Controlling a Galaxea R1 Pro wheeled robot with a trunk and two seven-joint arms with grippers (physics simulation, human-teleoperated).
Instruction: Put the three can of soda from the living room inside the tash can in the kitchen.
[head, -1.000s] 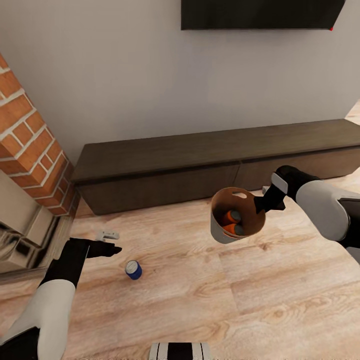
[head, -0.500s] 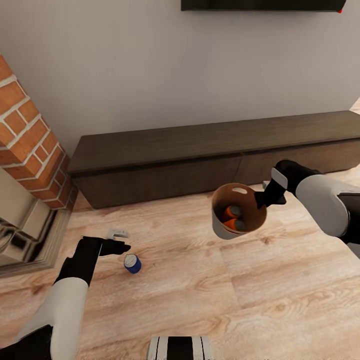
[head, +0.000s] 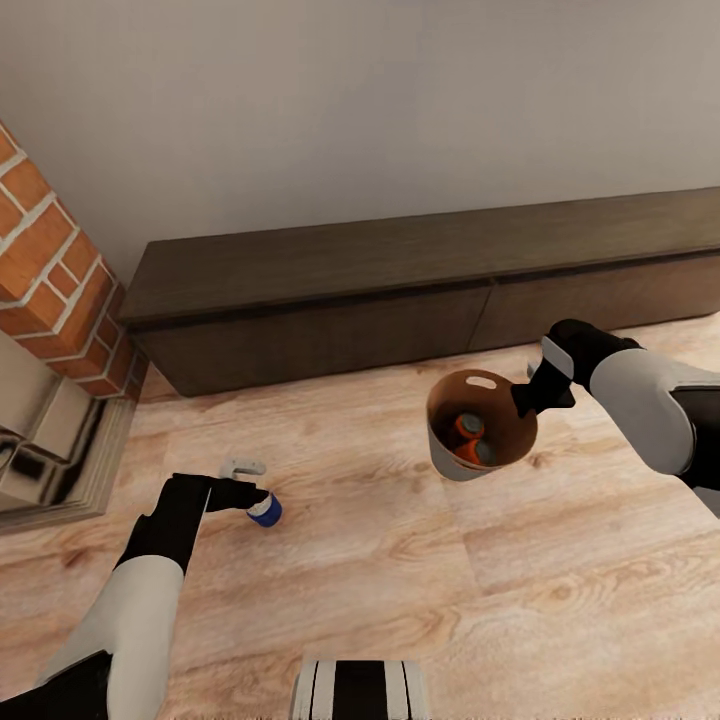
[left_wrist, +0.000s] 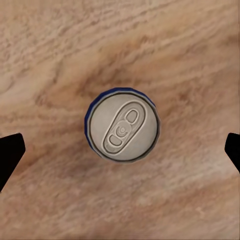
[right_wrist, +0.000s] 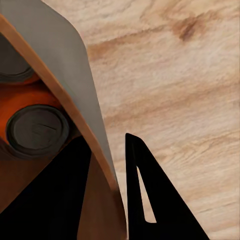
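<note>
While upright on floor, blue can (left_wrist: 123, 125) | centred under spread left claw (left_wrist: 120, 150)

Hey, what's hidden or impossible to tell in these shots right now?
- Cans in the trash can: head view shows two orange cans; the wall hides any printing.
- Blue can: left wrist view shows just its top, so its label is unseen.
- Left gripper: its fingers are cut by the frame edges; open around the can, contact unclear.
- Right gripper: fingers straddle the rim; both are in view.
</note>
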